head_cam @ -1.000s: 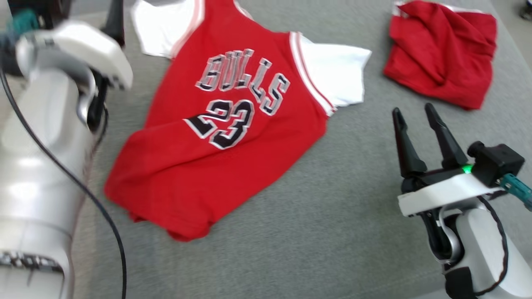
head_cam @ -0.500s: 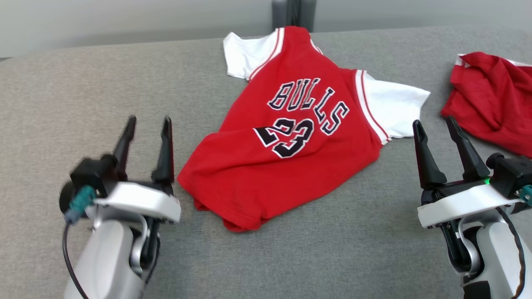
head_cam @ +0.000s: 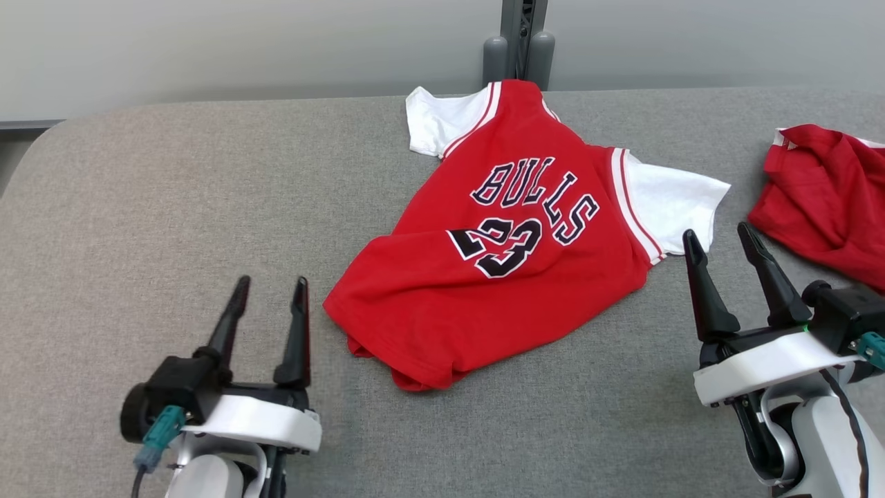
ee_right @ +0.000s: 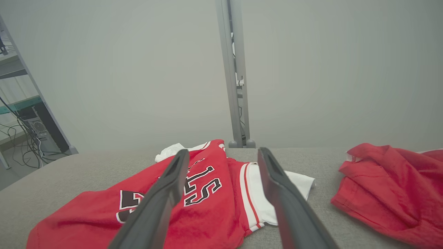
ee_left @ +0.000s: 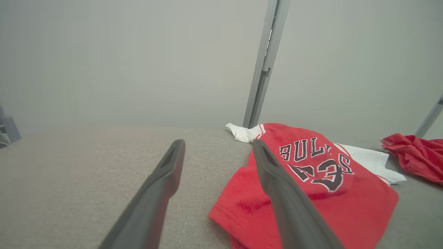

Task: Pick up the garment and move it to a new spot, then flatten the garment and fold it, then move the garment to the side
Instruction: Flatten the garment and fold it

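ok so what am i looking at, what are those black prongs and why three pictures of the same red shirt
It is a two-armed robot at a grey padded table. The wide picture comes from a camera on its head, looking down. The black prongs are the fingers of its left gripper and right gripper; both are open and hold nothing. The other two pictures come from cameras on each wrist, looking along that gripper's own fingers, so the same shirt shows from two low angles. On the table lies a rumpled red Bulls 23 jersey with white sleeves, between the grippers, and a second crumpled red garment off to the robot's right.
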